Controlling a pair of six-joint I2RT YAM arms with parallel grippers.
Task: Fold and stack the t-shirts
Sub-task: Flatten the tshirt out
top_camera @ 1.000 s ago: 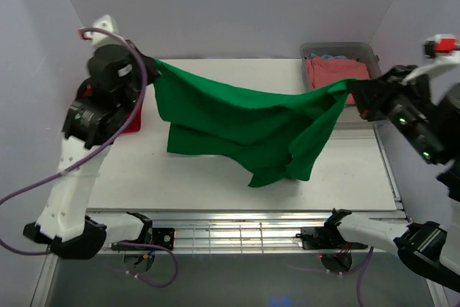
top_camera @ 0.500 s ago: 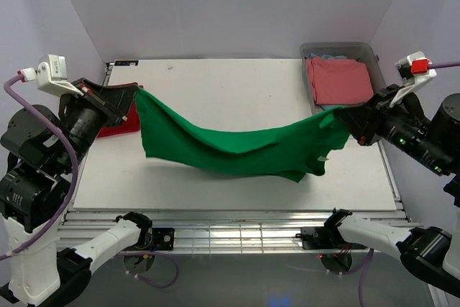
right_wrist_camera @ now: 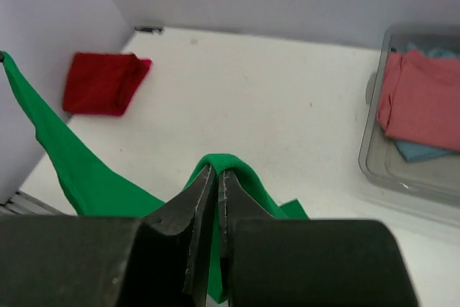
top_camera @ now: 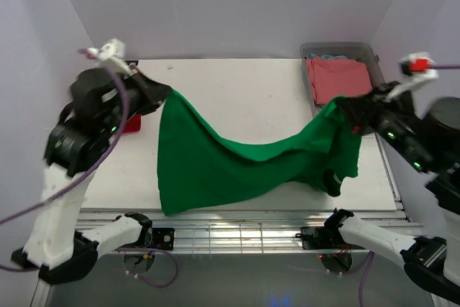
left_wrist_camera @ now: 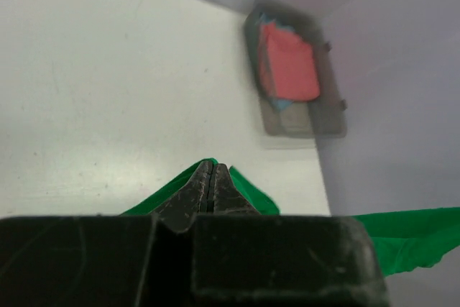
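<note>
Now | left fingers (left_wrist_camera: 204,182) and right fingers (right_wrist_camera: 207,182) pinch green t-shirt (top_camera: 208,170) | sagging between them

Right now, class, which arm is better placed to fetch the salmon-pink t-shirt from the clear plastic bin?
Probably right: the right pincer grips the bright green t-shirt beside the clear plastic bin; the left pincer is across the table.
</note>
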